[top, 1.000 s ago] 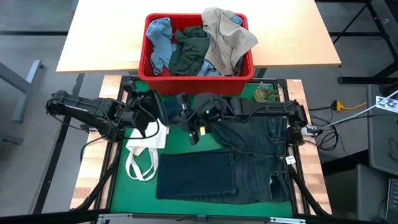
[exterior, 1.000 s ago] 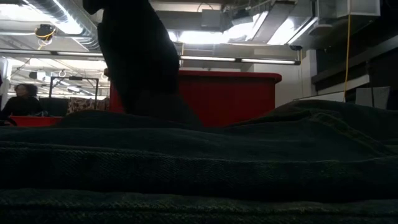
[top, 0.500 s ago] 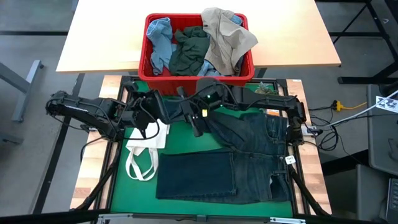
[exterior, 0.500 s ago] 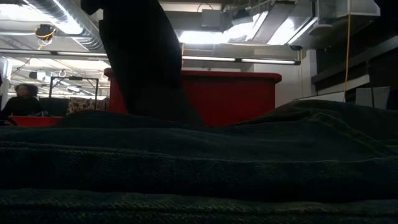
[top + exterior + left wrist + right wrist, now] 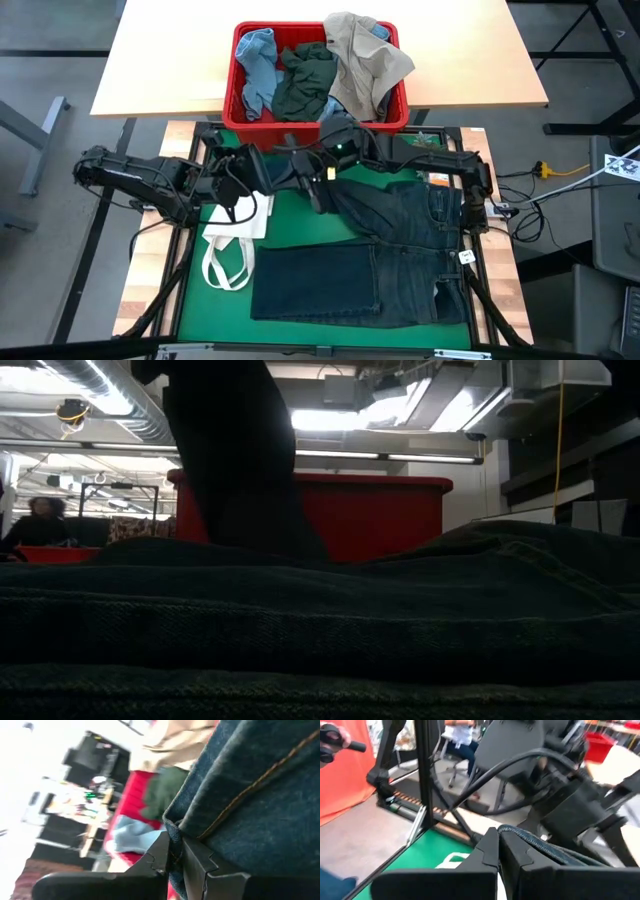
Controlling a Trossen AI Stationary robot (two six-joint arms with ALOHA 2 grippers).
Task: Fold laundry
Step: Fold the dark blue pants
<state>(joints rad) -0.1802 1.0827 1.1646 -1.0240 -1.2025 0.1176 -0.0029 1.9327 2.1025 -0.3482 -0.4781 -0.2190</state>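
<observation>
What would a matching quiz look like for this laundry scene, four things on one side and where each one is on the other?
Things:
1. jeans
2. tote bag
3. beige garment
4. red basket

Places:
A. draped over the basket's right rim
B. spread on the green mat, edge pinched by both grippers
C. on the wooden table, beyond the mat
D. on the mat's left side, under the left arm

Pairs: 1-B, 2-D, 3-A, 4-C
</observation>
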